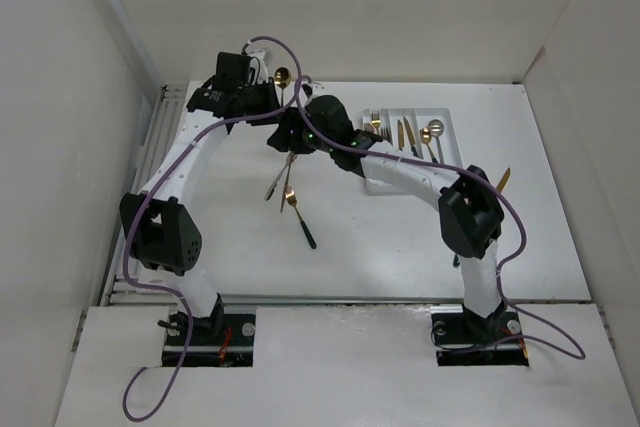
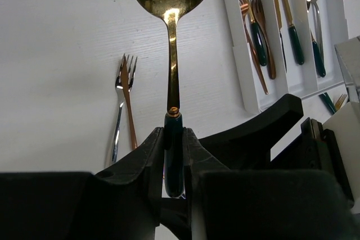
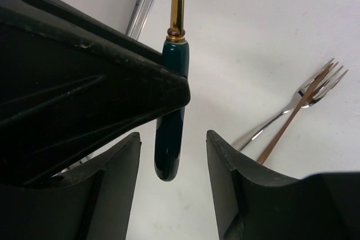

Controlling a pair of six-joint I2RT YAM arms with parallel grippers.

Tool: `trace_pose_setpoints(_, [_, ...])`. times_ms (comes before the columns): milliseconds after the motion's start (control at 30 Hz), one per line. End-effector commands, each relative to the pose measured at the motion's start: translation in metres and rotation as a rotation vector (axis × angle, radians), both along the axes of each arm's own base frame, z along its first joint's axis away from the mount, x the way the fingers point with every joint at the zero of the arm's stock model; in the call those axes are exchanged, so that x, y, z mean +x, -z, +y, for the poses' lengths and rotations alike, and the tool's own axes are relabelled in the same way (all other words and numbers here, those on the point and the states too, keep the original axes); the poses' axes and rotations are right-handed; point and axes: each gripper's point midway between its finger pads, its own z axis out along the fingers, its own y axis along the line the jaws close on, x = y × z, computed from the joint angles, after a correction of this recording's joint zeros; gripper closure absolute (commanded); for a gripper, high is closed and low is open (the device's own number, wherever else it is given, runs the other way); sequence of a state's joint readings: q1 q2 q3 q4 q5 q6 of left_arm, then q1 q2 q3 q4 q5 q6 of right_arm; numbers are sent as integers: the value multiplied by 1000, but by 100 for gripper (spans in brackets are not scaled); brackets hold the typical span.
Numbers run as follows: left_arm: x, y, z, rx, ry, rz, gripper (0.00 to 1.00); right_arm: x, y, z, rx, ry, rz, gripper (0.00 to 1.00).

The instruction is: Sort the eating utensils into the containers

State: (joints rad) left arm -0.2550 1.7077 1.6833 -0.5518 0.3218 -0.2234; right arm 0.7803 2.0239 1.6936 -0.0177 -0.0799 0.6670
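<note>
Your left tool (image 2: 173, 139) gripping a gold green-handled spoon (image 2: 172, 60), your right tool (image 3: 172, 141), jaws apart around its handle tip

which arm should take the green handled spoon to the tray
Right. The right tool straddles the spoon at its handle end, jaws apart, and the tray is on that arm's side. The left tool grips the spoon farther from the tray.

Tray (image 2: 243, 77) at right — utensils (image 2: 291, 43) inside, two forks (image 2: 129, 111) on table (image 2: 56, 54) left of it
</note>
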Motion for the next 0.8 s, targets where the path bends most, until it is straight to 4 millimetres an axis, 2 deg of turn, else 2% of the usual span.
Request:
trace_pose_setpoints(0, [-22,-14,-11,-38,45,-8,100,16,-40,0,80,33,-79,44])
trace_pose_setpoints(100, [-21,-11,-11,-37,45,-6,100,16,-40,0,80,33,-79,46])
trace_pose_setpoints(200, [-24,-7,-15,-35,54,3,100,16,-40,0,80,33,-79,62])
trace_pose_setpoints(233, [-24,-7,-15,-35,54,3,100,20,-40,-4,80,42,-80,72])
trace_pose_setpoints(300, [-24,-7,-15,-35,54,3,100,19,-40,-3,82,34,-78,84])
trace_pose_setpoints(333, [-24,-7,-15,-35,54,3,100,20,-44,-2,88,34,-84,97])
trace_pose_setpoints(367, [-24,-7,-15,-35,54,3,100,20,-44,-2,88,34,-84,100])
trace_pose_setpoints(467, [-20,-8,-11,-14,42,-17,98,15,-50,-4,95,25,-87,100])
trace_pose_setpoints(500, [-19,-7,-8,5,39,-26,85,17,-44,-12,83,37,-76,100])
trace_pose_setpoints(533, [-16,-11,-7,8,32,-37,59,14,-54,-20,97,32,-84,100])
trace_pose_setpoints(567, [-15,-10,-5,21,30,-44,47,15,-56,-28,98,34,-82,100])
trace_pose_setpoints(600, [-12,-13,-2,33,12,-57,32,22,-54,-47,86,42,-76,100])
trace_pose_setpoints(633, [-9,-13,0,48,7,-63,20,23,-42,-63,65,52,-46,100])
trace_pose_setpoints(667, [-7,-12,2,56,-3,-65,6,22,-47,-83,37,58,-49,100])
trace_pose_setpoints(700, [-4,-16,9,68,-29,-72,0,25,-42,-101,10,73,-34,100])
trace_pose_setpoints(733, [-1,-17,9,73,-24,-80,0,39,-33,-135,-29,124,-15,100])
trace_pose_setpoints(767, [1,-17,15,73,-38,-80,0,43,-32,-156,-72,151,-17,100])
